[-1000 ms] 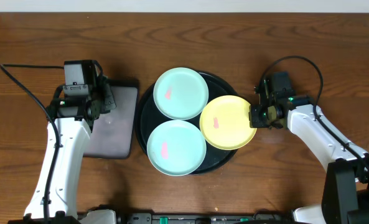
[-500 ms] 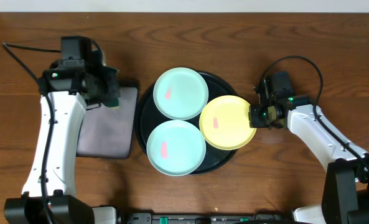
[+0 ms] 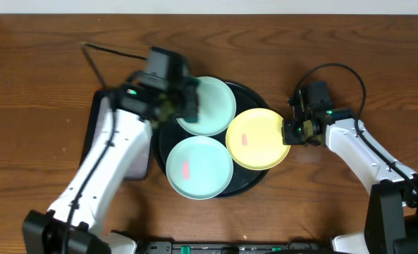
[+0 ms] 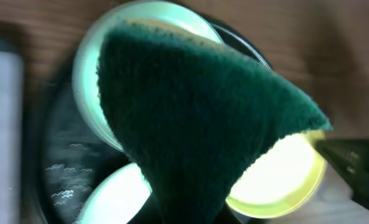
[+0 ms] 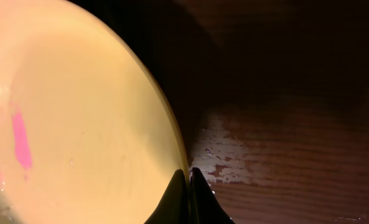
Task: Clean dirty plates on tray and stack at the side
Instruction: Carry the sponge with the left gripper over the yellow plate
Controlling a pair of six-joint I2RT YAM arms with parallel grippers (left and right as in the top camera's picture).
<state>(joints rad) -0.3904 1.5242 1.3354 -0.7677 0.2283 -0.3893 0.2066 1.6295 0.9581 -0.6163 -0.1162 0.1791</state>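
Note:
The large black tray (image 3: 249, 93) holds three plates. A mint-blue plate (image 3: 212, 106) sits at the back, another mint-blue plate (image 3: 199, 166) at the front, both with pink smears. The pale yellow plate (image 3: 258, 138) lies on the right, also smeared pink (image 5: 20, 134). My left gripper (image 3: 186, 106) is shut on a dark green sponge (image 4: 190, 118) and hovers over the back plate's left edge. My right gripper (image 3: 287, 132) is shut on the yellow plate's right rim (image 5: 185, 171), one finger on each side.
A smaller rectangular tray (image 3: 134, 159) with a grey inside lies left of the black tray, partly under my left arm. The wood table (image 3: 349, 63) shows a worn pale patch (image 5: 224, 152) beside the right gripper.
My left arm swung right from over the rectangular tray to the back mint-blue plate, carrying the sponge. The right arm and the plates have not moved.

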